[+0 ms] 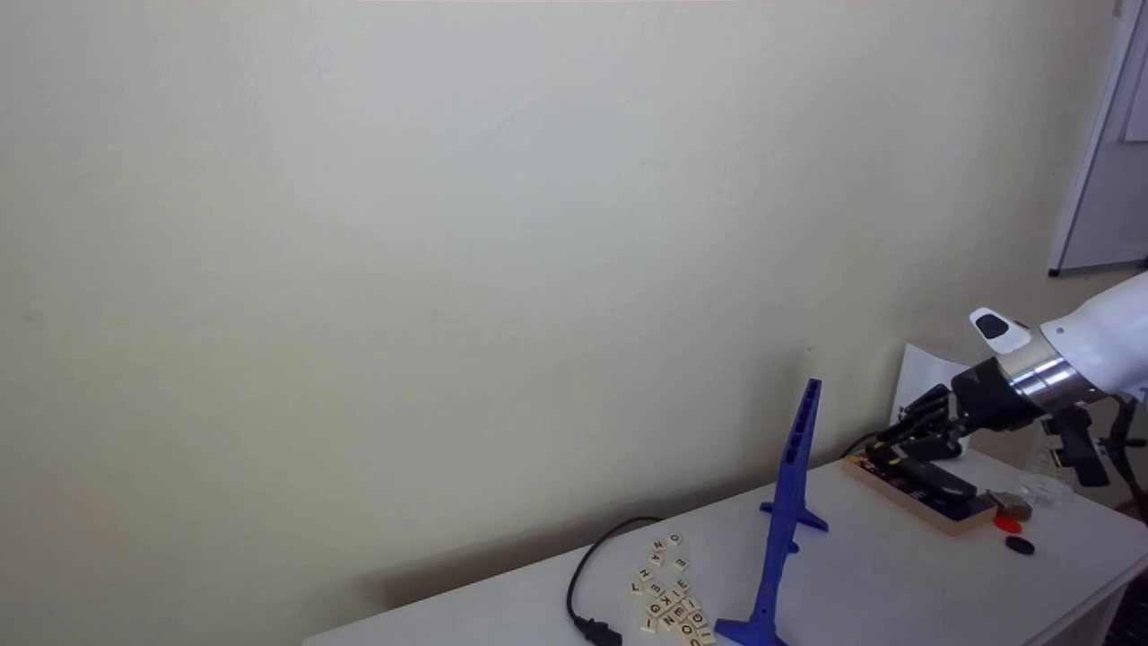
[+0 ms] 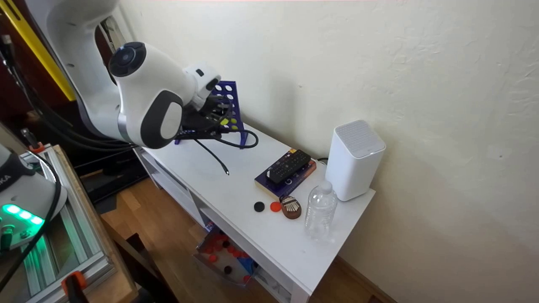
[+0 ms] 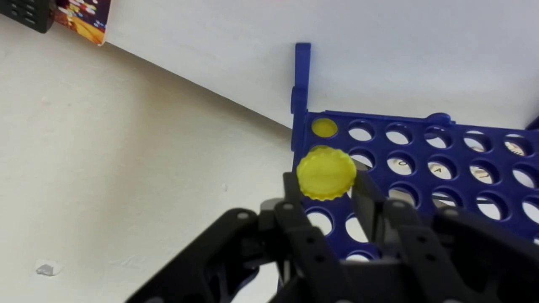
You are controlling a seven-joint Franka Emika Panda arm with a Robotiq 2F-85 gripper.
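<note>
My gripper (image 3: 326,179) is shut on a round yellow disc (image 3: 326,173) with a scalloped edge, pinched at its sides between the fingertips. Behind it in the wrist view stands a blue rack (image 3: 381,122) with rows of round holes. A yellow disc (image 3: 324,127) fills the rack's lower corner hole, and more yellow shows just above it, mostly covered by the held disc. The held disc looks apart from the rack, near its wall-side column. In an exterior view the gripper (image 1: 886,453) is to the right of the upright rack (image 1: 785,520).
Behind the gripper a black remote (image 2: 288,166) lies on a book (image 2: 269,181). Nearby are a wooden thumb piano (image 2: 291,212), a red disc (image 2: 275,206), a black disc (image 2: 259,206), a bottle (image 2: 322,210) and a white box (image 2: 353,172). Letter tiles (image 1: 679,611) and a cable (image 1: 578,574) lie beyond the rack.
</note>
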